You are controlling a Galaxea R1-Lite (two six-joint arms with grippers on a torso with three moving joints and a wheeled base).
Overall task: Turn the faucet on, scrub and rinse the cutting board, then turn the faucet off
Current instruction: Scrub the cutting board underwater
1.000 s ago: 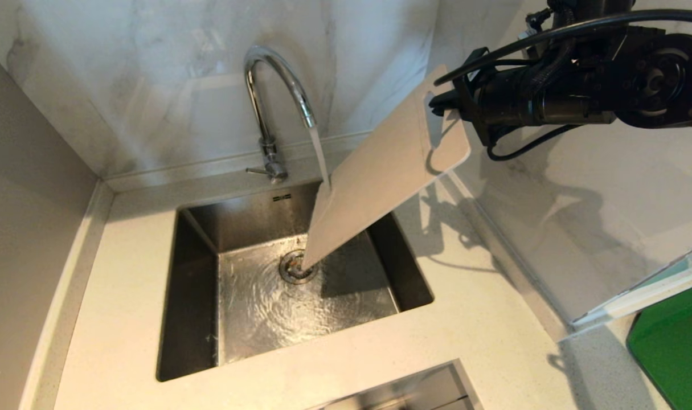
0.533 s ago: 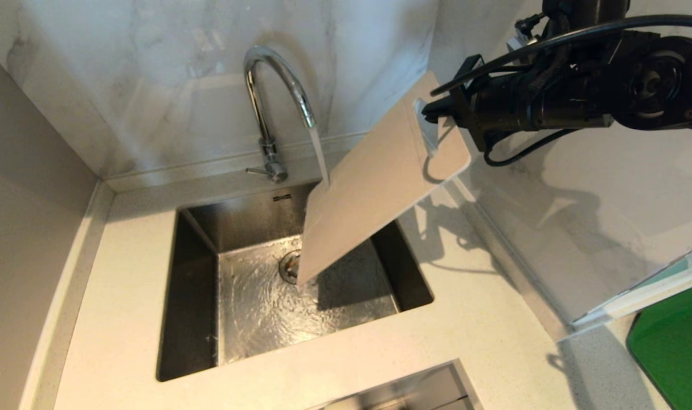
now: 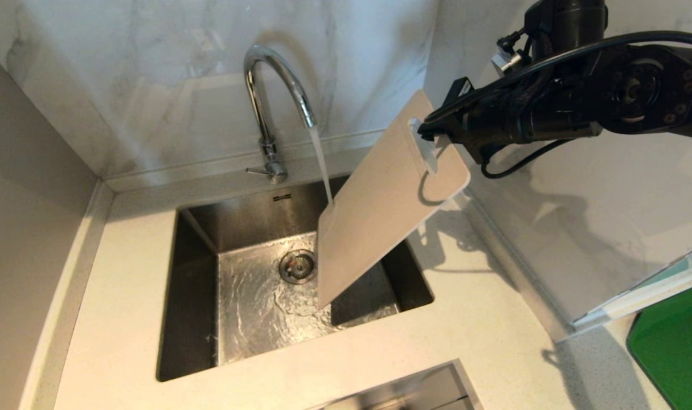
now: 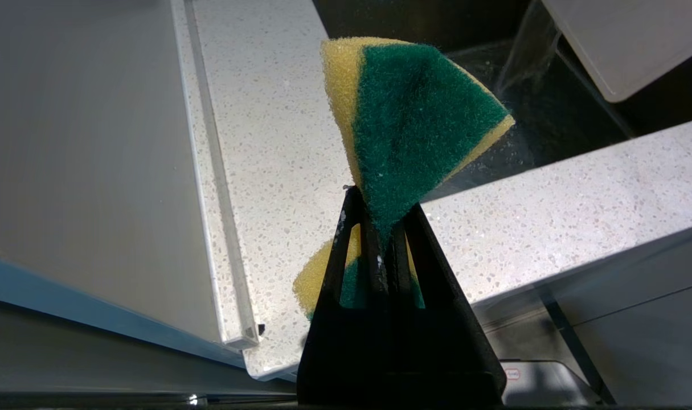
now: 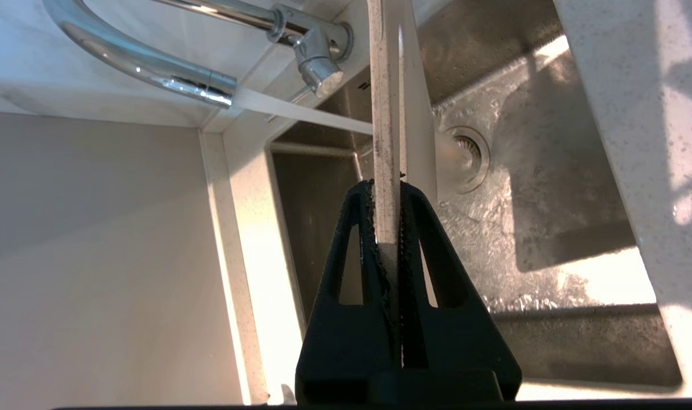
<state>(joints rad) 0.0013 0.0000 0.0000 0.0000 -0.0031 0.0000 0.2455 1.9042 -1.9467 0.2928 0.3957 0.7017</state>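
One faucet (image 3: 277, 85) runs onto one cutting board (image 3: 374, 210), tilted over one sink (image 3: 197, 296), pinched at its handle end by the right gripper (image 3: 428, 130). The left gripper (image 4: 387, 228) pinches one sponge (image 4: 408, 125).

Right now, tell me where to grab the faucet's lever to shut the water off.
Grip the thin lever near its free tip, coming from the robot's left side of the faucet. It juts sideways from the base toward that side, clear of the stream and the cutting board, so probably the easiest approach.

Speckled countertop (image 3: 123, 319) holds a steel sink (image 3: 254, 307) and green mat (image 3: 673, 347).
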